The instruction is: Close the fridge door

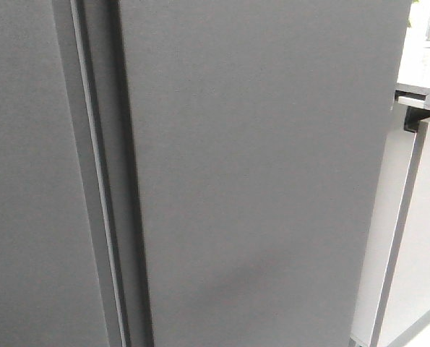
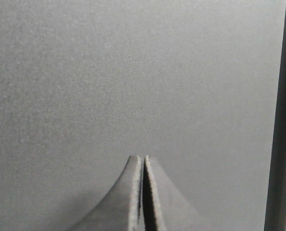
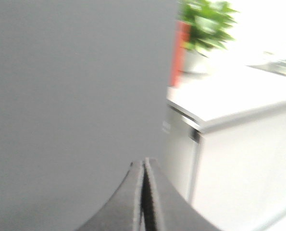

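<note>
The fridge door [image 1: 265,173] is a wide matte dark-grey panel that fills most of the front view, with a deep vertical groove [image 1: 124,181] along its left edge. It also shows in the right wrist view [image 3: 75,86]. My right gripper [image 3: 144,161] is shut and empty, its tips close to the door face near the door's edge beside the cabinet. My left gripper [image 2: 143,158] is shut and empty, close in front of a flat grey panel [image 2: 133,72] with a dark vertical strip [image 2: 282,120] at one side. Neither gripper shows in the front view.
A matching dark-grey panel [image 1: 23,181] with a thin pale edge line [image 1: 99,181] stands left of the groove. A pale off-white cabinet front [image 1: 424,238] under a white counter [image 3: 229,96] stands to the right, with a green plant [image 3: 205,24] on the counter.
</note>
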